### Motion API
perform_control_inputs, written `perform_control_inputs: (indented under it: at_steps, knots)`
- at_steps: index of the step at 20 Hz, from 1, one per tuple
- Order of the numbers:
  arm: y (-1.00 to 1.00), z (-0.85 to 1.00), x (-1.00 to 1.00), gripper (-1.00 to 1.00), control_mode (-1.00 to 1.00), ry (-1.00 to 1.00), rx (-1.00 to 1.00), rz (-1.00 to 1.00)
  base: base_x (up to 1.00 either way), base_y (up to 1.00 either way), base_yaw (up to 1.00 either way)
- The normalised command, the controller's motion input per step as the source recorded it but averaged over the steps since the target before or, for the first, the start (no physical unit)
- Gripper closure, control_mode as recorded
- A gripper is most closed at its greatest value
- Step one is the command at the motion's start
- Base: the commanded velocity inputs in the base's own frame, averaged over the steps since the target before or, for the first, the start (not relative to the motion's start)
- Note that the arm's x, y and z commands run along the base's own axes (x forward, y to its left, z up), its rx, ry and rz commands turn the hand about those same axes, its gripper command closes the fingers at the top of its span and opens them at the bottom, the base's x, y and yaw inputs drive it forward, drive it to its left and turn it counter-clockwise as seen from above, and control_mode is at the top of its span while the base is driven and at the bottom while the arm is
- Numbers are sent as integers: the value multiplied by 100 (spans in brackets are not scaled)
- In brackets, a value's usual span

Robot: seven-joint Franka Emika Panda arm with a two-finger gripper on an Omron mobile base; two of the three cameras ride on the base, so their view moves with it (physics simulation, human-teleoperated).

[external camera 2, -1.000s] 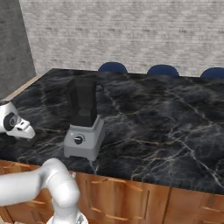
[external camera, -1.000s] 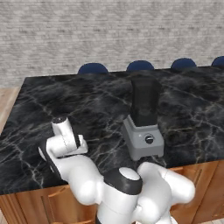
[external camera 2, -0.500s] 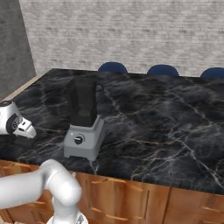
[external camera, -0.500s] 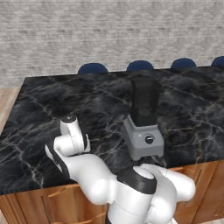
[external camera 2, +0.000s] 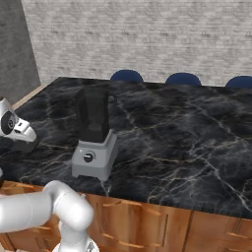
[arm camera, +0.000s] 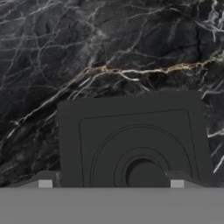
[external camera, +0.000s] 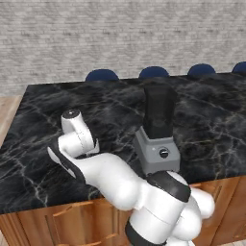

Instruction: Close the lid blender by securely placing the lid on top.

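1. The white arm rises from its bulky base joints and bends forward and to the left, low over the surface.
2. Its wrist turns the hand downward.
3. The gripper [arm camera: 111, 184] stands wide apart, its two dark fingers [arm camera: 45, 180] well separated, holding nothing between them.

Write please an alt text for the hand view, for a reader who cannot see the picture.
A flat square black lid with rounded corners and raised rings around its centre lies on a black marble counter with white and golden veins, seen from directly above. The open pincer hangs over it, one dark fingertip at each side of the lid's near edge.
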Motion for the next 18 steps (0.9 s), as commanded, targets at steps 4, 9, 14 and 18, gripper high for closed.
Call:
perform_control_inputs:
  at_steps: [4,9,14,18]
  knots:
    - [-9,86,-15,100,-100,-7,-1,0,0,0,0]
    - [-39,68,-7,100,-100,-13,0,0,0,0,0]
    - [-52,45,0,100,-100,-14,0,0,0,0,0]
    - [-51,52,0,100,-100,-13,0,0,0,0,0]
